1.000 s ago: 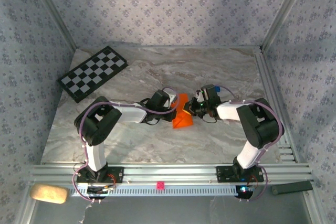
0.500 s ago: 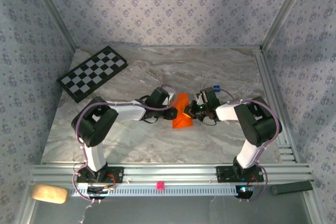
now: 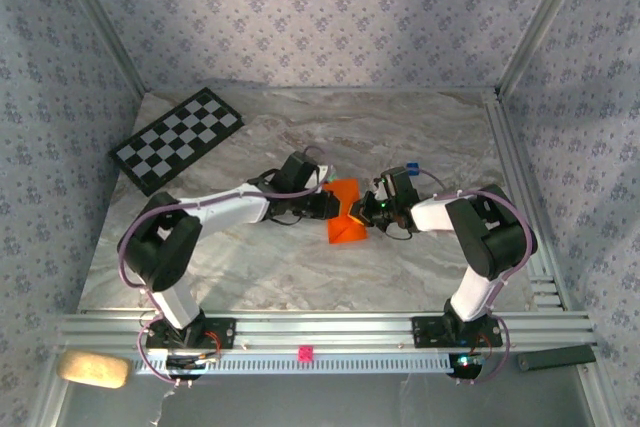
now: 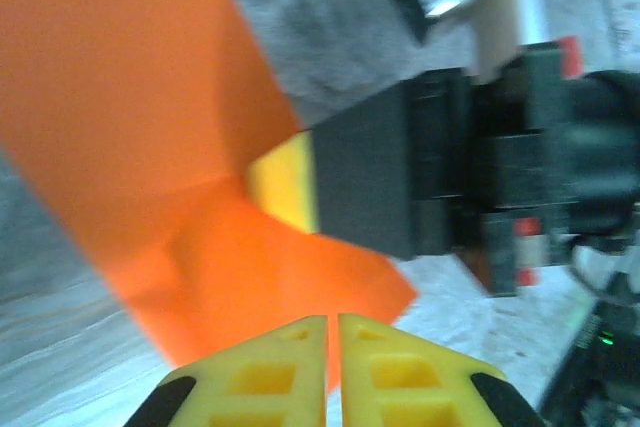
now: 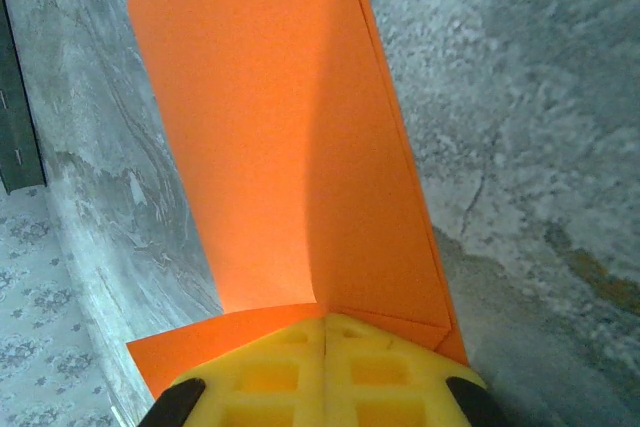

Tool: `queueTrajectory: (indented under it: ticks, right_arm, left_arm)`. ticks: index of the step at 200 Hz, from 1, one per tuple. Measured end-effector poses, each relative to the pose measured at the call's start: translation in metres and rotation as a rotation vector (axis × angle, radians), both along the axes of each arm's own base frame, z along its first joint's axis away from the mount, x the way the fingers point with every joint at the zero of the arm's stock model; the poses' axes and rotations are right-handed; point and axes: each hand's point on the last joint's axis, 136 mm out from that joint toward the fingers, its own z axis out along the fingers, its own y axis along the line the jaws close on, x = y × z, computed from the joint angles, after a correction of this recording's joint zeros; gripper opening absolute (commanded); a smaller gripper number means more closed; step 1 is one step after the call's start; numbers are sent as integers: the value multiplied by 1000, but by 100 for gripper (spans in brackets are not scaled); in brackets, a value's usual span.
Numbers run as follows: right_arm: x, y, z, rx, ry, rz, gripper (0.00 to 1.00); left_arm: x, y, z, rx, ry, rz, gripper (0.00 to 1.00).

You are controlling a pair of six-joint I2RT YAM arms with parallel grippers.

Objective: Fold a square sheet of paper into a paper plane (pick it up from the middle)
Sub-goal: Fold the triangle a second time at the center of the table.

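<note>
The orange sheet of paper [image 3: 345, 219] lies partly folded at the table's middle, with a crease along it and one flap raised. My right gripper [image 3: 368, 211] is shut on its right edge; in the right wrist view the folded paper [image 5: 280, 127] runs straight into the closed yellow fingertips [image 5: 325, 325]. My left gripper [image 3: 327, 205] is at the sheet's left side. In the left wrist view its yellow fingers [image 4: 332, 325] are shut with a hairline gap, tips over the orange paper [image 4: 150, 97]. The right gripper's yellow finger [image 4: 285, 182] pinches the paper just beyond.
A black-and-white checkerboard [image 3: 177, 137] lies at the back left. Aluminium rails run along the front edge [image 3: 320, 332] and the right side [image 3: 520, 177]. A tiny pink-red cube [image 3: 305, 352] sits on the front rail, a tan pad [image 3: 93, 369] at the bottom left.
My left gripper has risen, staying at the paper's left side. The right gripper has barely moved and still grips the sheet.
</note>
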Motion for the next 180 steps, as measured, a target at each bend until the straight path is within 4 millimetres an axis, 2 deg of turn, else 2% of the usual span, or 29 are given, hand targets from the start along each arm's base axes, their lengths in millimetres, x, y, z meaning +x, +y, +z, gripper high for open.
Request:
queueTrajectory:
  ticks: [21, 41, 102, 180]
  right_arm:
    - [0, 0, 0, -2, -1, -4, 0]
    - [0, 0, 0, -1, -4, -5, 0]
    - [0, 0, 0, -2, -5, -3, 0]
    - [0, 0, 0, -3, -5, -4, 0]
  left_arm:
    - [-8, -16, 3, -35, 31, -48, 9]
    - [-15, -23, -6, -34, 73, -69, 9]
    - [-19, -22, -44, 29, 163, -67, 10]
    - [-20, -24, -57, 71, 188, -83, 10]
